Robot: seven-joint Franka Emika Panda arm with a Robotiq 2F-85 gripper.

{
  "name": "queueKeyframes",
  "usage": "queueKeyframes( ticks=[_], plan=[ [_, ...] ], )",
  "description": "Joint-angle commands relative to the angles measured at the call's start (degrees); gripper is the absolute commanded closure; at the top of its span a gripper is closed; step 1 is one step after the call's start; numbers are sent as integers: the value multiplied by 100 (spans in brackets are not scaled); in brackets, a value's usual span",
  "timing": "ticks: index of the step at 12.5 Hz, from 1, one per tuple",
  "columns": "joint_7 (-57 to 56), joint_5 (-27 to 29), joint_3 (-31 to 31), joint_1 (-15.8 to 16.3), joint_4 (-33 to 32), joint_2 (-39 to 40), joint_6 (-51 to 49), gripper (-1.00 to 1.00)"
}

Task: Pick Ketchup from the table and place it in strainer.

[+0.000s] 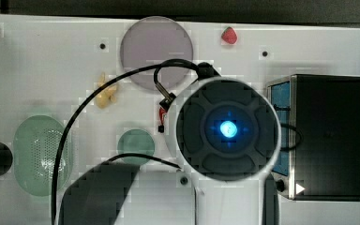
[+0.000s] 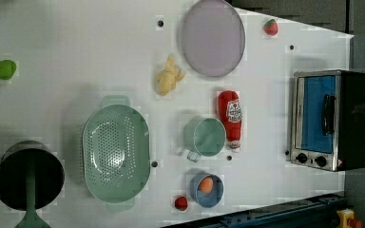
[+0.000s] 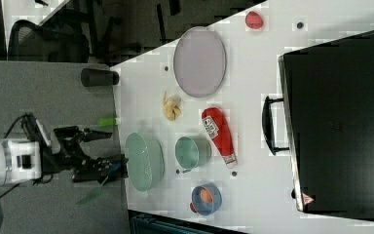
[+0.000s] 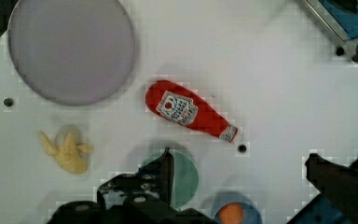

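The ketchup (image 2: 230,119) lies flat on the white table (image 2: 76,42), a white label with a red emblem on its body; the label's print is too small to read. In the left view it sits just right of the green cup (image 2: 205,137), between the cup and the toaster oven (image 2: 330,118), below the grey plate (image 2: 212,37). The strainer (image 2: 116,152) stands apart at the left view's left, holding nothing. The gripper (image 4: 240,175) hangs above the table with fingers (image 4: 165,170) spread wide, touching nothing
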Motion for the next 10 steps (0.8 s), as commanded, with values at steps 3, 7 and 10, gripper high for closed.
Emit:
queueKeyframes(
  ticks=[3,7,10],
  plan=[
    [-1865,10,234,8,-948,907,912,-100],
    [-3937,9,281,35,-1789,1289,2656,-100],
    [-5145,10,311,41,-2318,1565,3706,-100]
  ],
)
